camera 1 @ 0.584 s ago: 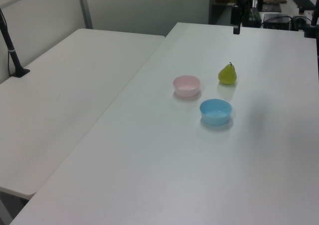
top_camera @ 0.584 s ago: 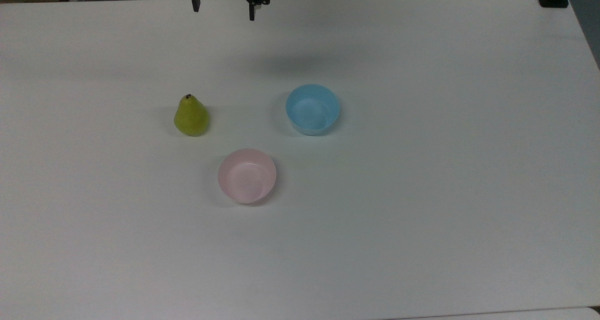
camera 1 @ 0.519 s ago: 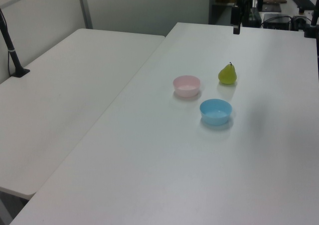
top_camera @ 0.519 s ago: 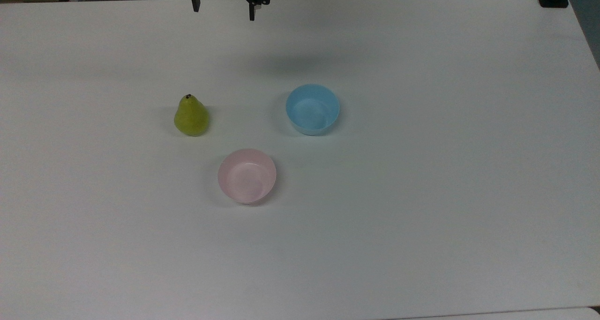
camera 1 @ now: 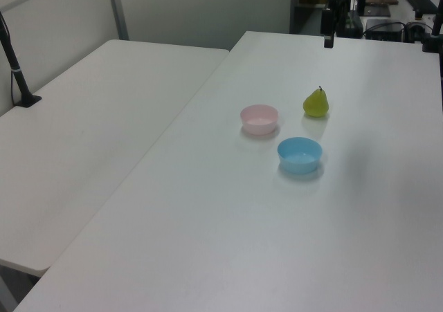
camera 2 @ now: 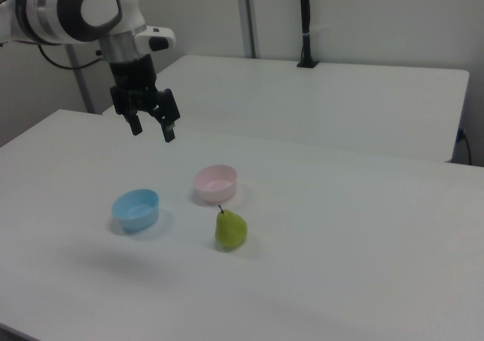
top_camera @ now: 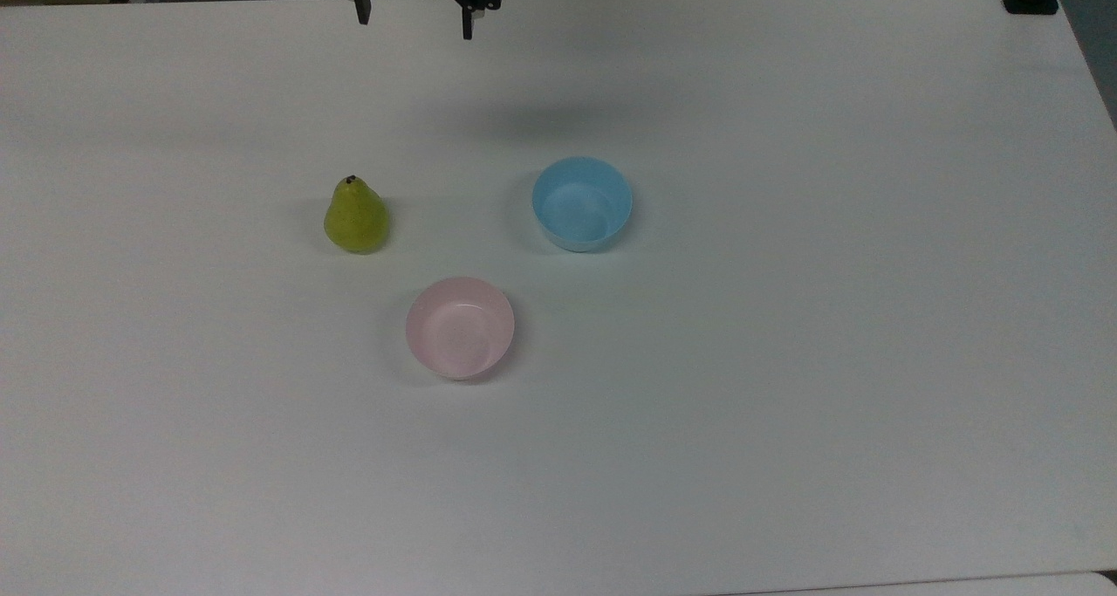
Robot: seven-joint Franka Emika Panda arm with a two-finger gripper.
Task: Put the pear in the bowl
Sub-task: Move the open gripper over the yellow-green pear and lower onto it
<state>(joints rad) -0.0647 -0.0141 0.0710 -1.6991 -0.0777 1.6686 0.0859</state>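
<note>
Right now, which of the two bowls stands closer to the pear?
The pink bowl is closer to the pear. In the top view it sits just below and right of the pear, while the blue bowl stands farther off, to the top view's right.

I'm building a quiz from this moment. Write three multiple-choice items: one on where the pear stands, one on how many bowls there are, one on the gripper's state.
1. Where is the pear?
A. In the pink bowl
B. On the table, upright
C. In the gripper

2. How many bowls are on the table?
A. One
B. Two
C. Three

3. The gripper is:
A. Open, empty
B. Shut on the pear
C. Inside the blue bowl

Key: 1 B, the pear stands on the table. 2 B, a pink bowl and a blue bowl. 3 A, the gripper hangs in the air with its fingers apart.
</note>
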